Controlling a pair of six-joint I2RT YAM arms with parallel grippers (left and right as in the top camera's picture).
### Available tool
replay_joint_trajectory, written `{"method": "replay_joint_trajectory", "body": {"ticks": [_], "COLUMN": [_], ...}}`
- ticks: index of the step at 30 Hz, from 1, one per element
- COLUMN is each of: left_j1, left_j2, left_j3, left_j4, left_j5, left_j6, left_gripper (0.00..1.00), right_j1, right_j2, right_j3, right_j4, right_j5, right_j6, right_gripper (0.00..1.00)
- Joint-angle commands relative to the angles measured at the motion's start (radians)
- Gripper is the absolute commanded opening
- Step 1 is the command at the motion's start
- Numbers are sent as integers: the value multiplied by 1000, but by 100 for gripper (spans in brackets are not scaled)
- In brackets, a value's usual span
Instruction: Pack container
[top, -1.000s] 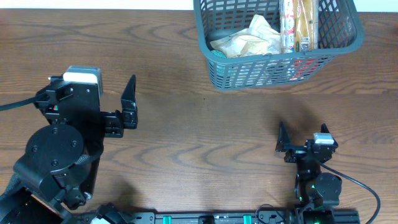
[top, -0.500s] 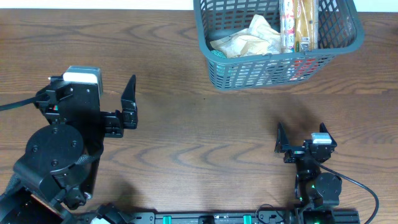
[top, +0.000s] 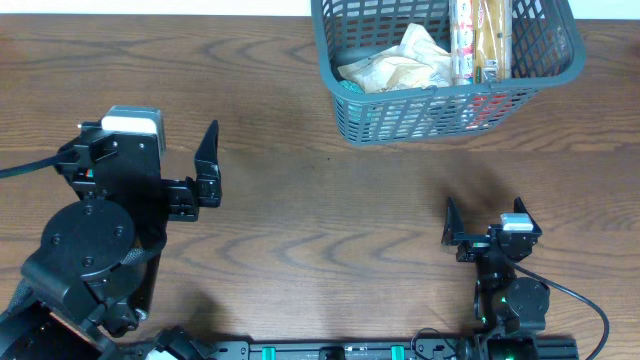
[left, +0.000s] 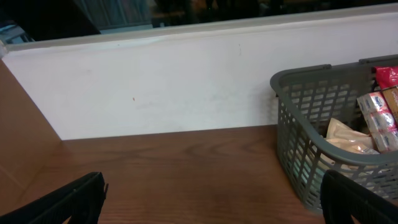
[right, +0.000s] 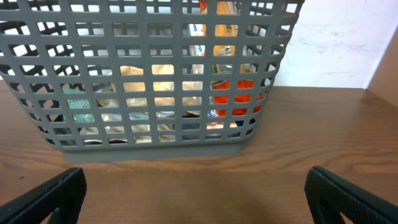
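The container (top: 440, 115) is a dark grey-blue lattice basket at the far edge of the table, right of centre. It holds snack packets: a crumpled beige one (top: 400, 65) and long upright ones (top: 480, 40). My left gripper (top: 140, 155) stands open at the left, well apart from the basket, with nothing between its fingers. Its wrist view shows the container (left: 298, 155) at the right past the open left gripper (left: 211, 186). My right gripper (top: 487, 228) is open and empty near the front edge. Ahead of the right gripper (right: 196, 180), the container (right: 149, 74) stands across bare wood.
A white wall (left: 186, 81) runs along the far edge of the wooden table (top: 330, 210). A black cable (top: 25, 168) trails off to the left of the left arm. The right arm's base (top: 515, 305) sits at the front edge.
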Motion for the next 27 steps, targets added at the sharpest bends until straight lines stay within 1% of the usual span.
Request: {"method": "replay_joint_trajectory", "body": {"ticks": [1,16,20,23,27], "left_j1": [1,1,1,39,164], "left_j2": [0,0,-4,-21,-85], "left_j3": [6,6,6,-6,-82], "left_j4": [-3,-4,-93,-109,-77], "left_j5": [-16,-16,-17,12,117], "left_j6": [7,7,8,2,3], "left_gripper": [98,99,99,99,99], "right_j1": [-5,-5,-5,-5,-5], "right_j2": [-7,-7,-7,-7,-7], "right_j3": [-2,-2,-2,-2,-2], "right_j4": [-6,-6,-6,-6,-6], "right_j5": [-10,-10,-10,-10,-10], "right_j6": [-11,-11,-11,-11,-11], "right_gripper": [99,99,99,99,99]}}
